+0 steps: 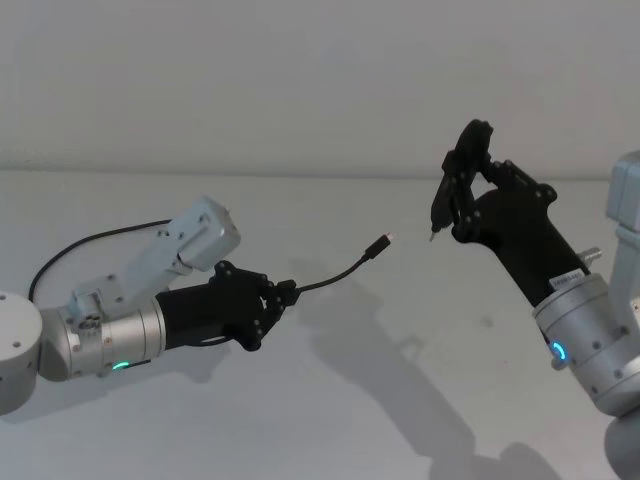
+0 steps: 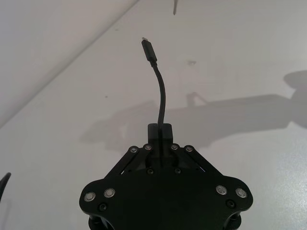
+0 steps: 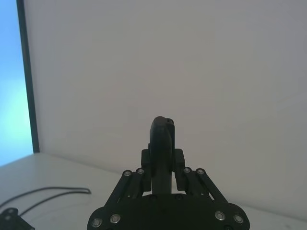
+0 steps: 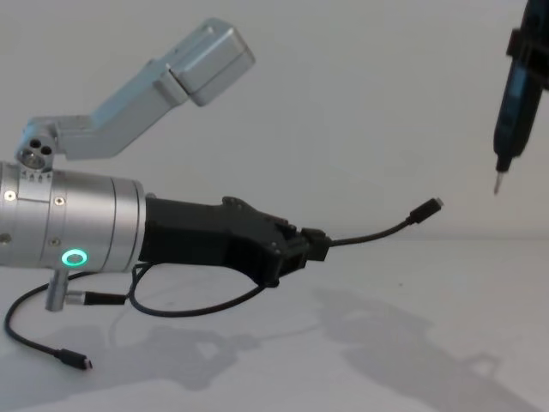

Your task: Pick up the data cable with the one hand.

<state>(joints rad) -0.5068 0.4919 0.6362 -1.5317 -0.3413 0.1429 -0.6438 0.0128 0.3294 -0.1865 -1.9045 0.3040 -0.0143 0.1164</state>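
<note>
My left gripper is shut on the black data cable near one end, holding it above the white table. The short free end arcs forward and up to a metal-tipped plug. In the left wrist view the cable rises from between the closed fingers. In the chest view the rest of the cable loops down under my left gripper to the other plug on the table. My right gripper is raised at the right, shut on a slim dark pointed device.
The white table meets a plain wall at the back. The pointed device's tip hangs a short way right of the raised plug. A blue panel with a dark frame stands at the table's side.
</note>
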